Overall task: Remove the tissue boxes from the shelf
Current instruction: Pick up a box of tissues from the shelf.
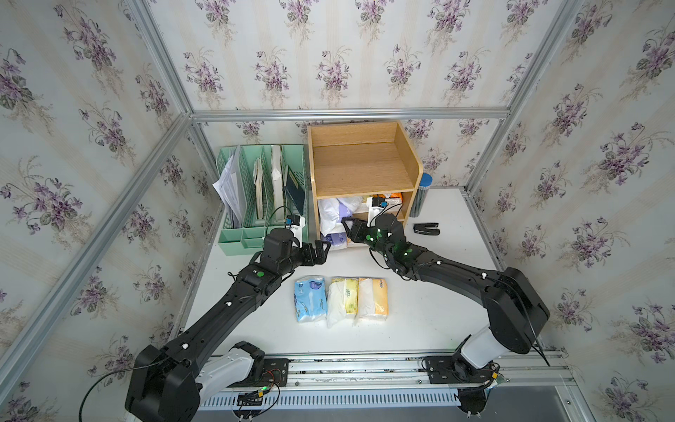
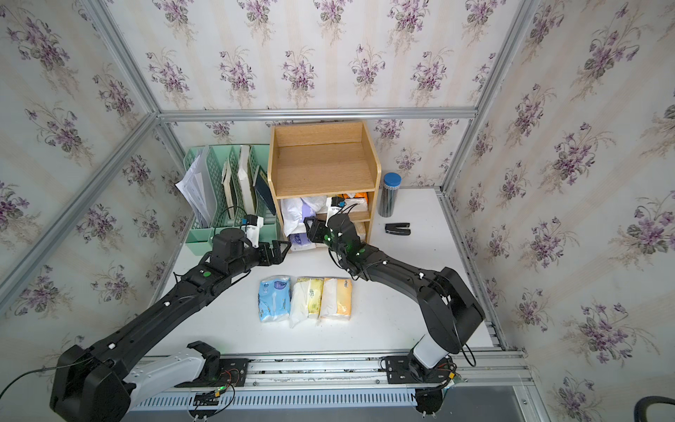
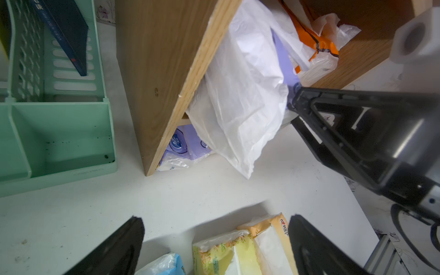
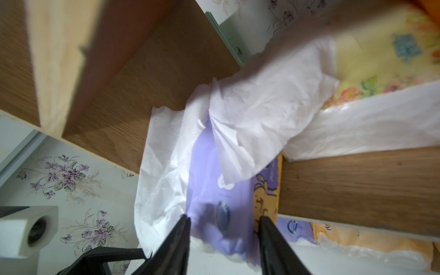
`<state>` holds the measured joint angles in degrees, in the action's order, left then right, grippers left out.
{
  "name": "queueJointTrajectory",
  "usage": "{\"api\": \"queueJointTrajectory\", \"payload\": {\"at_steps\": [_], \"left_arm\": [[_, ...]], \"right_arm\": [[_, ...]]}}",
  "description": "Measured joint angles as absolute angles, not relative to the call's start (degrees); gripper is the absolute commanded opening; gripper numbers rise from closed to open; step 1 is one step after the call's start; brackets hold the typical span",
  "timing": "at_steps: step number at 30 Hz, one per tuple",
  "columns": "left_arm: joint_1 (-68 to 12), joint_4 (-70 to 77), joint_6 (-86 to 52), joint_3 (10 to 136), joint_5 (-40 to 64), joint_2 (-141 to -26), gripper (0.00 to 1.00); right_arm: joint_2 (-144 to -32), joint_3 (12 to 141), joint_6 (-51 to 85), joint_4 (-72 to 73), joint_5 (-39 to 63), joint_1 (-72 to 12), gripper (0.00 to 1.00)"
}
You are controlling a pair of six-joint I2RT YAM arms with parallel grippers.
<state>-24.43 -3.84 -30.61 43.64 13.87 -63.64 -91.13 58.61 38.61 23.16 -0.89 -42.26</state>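
On my screens the right jaws sit at the mouth of the middle tier of the shelf (image 1: 365, 164). They are parted about halfway, tips on either side of the end of a purple pack (image 4: 204, 171). I see no squeeze on it, though that wrist view is blurred. Loose white tissue (image 3: 238, 95) spills from this pack and hangs over the tier's front edge. Further along the same tier lies an orange-and-white pack (image 3: 316, 45), and a second purple pack (image 3: 183, 142) lies on the bottom tier.

The left jaws hover wide apart, holding nothing, just off the shelf's front corner on the side of the green file rack (image 1: 255, 204).

Three more packs lie side by side, touching one another, on the table (image 1: 420, 310) in front of the shelf and well clear of it — a light-blue pack (image 1: 309, 297), a yellow pack (image 1: 343, 299) and an orange pack (image 1: 373, 297).
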Motion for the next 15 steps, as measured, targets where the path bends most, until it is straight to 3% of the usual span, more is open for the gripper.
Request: {"api": "queueJointTrajectory", "payload": {"at_steps": [15], "left_arm": [[-24.4, -3.2, -31.8, 43.6, 14.3, -62.3, 0.99]], "right_arm": [[-94.3, 58.7, 44.1, 28.3, 7.7, -39.7, 0.65]]}}
